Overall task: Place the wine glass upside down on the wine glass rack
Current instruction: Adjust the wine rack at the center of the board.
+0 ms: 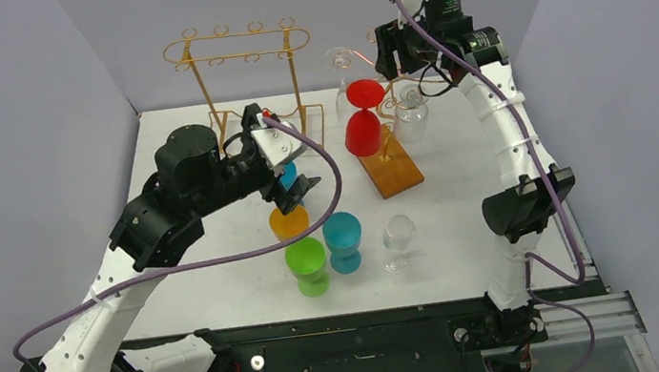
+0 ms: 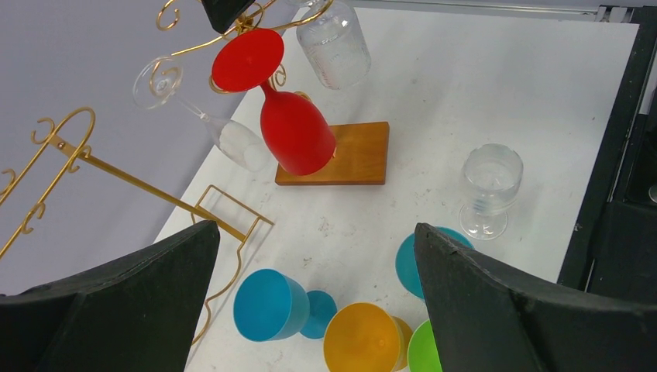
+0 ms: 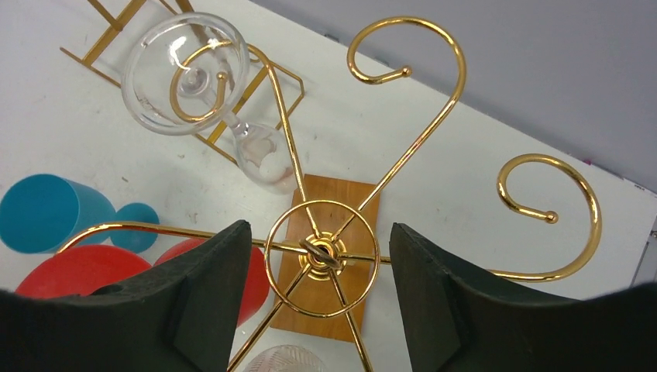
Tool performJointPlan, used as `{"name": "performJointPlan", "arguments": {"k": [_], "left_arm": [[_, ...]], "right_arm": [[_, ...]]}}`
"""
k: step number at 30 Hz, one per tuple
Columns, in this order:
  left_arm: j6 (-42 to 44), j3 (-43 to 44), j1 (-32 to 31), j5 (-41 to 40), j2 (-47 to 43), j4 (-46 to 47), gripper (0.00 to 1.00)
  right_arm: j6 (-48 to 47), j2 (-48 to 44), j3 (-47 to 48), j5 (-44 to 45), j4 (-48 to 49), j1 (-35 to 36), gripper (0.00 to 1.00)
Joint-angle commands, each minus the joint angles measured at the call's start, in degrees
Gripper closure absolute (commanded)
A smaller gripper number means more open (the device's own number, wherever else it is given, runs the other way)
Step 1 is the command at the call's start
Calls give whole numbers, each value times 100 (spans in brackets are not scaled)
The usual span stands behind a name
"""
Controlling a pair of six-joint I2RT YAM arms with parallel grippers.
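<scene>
The red glass [image 1: 363,132] hangs upside down by its foot on the rack [image 1: 398,175], close beside a clear glass [image 3: 186,74]. It probably handles as light, rigid and slick, so you grip the stem. The right gripper [image 3: 314,230] jaws stand apart over the rack's hub, empty. The left gripper [image 2: 314,226] jaws gape wide above the orange glass [image 1: 289,222] and its neighbours crowding the table [image 1: 223,286].

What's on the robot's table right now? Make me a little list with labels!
rack: gold wine glass rack, wooden base
hanging upside down: red wine glass, two clear glasses
standing on table: green glass, blue glass, orange glass, clear stemmed glass
right claw: open, above the rack's top
left claw: open, over the coloured glasses
</scene>
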Motion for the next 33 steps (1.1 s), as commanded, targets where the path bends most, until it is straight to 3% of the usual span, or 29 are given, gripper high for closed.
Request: {"name": "performJointPlan", "arguments": {"k": [1, 10, 18, 25, 33], "left_arm": [[28, 175, 20, 45, 50, 111, 5], [-2, 244, 17, 38, 86, 81, 5], [-59, 219, 24, 88, 31, 141, 5], [-67, 246, 22, 159, 15, 209, 5], [-104, 304, 18, 248, -68, 197, 5]], "right_arm": [[-288, 42, 358, -237, -203, 4, 38], [-444, 292, 419, -323, -306, 11, 39], [-516, 462, 393, 179, -350, 140, 42], [-211, 440, 261, 335, -192, 207, 73], [118, 355, 186, 695, -259, 323, 100]]}}
